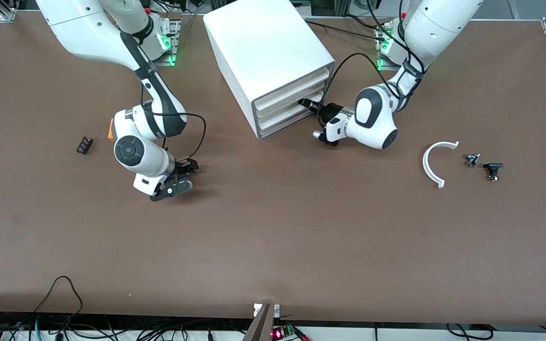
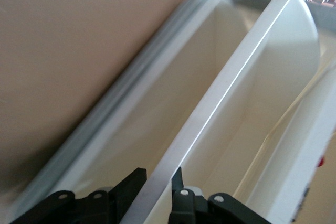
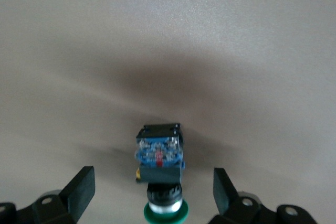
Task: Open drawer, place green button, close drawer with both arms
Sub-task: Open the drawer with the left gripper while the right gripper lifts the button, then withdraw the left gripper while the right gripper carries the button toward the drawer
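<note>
Jaws of the left gripper (image 2: 157, 190) are closing around a drawer (image 2: 220, 103) edge at the cabinet (image 1: 266, 52), while the right gripper (image 3: 155, 190) jaws stand apart around the button (image 3: 159, 156).

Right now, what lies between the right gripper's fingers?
In the right wrist view, the green-capped button sits on bare table between the open right gripper fingers, neither finger touching it.
</note>
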Robot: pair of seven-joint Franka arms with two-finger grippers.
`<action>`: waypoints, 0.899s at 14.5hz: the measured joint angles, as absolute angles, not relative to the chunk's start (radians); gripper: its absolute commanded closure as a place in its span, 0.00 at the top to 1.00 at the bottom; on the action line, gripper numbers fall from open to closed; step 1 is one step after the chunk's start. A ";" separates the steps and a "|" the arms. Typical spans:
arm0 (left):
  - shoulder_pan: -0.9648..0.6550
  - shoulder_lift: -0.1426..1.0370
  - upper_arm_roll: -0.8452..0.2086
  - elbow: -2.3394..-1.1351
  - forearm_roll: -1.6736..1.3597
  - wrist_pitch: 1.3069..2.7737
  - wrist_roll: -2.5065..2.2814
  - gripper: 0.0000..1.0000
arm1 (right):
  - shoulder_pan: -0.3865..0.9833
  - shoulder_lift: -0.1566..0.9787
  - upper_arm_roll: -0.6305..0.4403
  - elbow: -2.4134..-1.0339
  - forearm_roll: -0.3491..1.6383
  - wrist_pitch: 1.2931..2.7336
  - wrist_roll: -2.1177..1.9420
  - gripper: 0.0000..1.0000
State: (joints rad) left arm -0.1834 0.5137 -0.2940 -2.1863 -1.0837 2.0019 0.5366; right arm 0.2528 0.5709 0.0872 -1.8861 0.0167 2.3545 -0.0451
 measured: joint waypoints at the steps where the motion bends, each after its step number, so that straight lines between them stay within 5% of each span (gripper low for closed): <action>1: -0.178 0.508 -0.257 -2.174 -1.084 1.997 0.551 0.00 | 0.253 0.585 0.087 -1.886 0.016 2.375 -0.046 0.91; 4: -0.131 0.495 -0.194 -2.135 -1.080 1.996 0.597 0.00 | 0.256 0.606 0.089 -1.886 0.016 2.398 -0.051 0.66; 5: -0.123 0.495 -0.182 -2.124 -1.079 2.002 0.598 0.41 | 0.257 0.606 0.089 -1.885 0.016 2.398 -0.051 0.58; 6: -0.120 0.495 -0.169 -2.113 -1.079 2.005 0.598 0.96 | 0.259 0.606 0.089 -1.885 0.016 2.399 -0.051 0.54; 13: -0.055 0.435 -0.142 -2.039 -1.011 2.108 0.573 1.00 | 0.274 0.602 0.091 -1.870 0.016 2.406 -0.054 0.41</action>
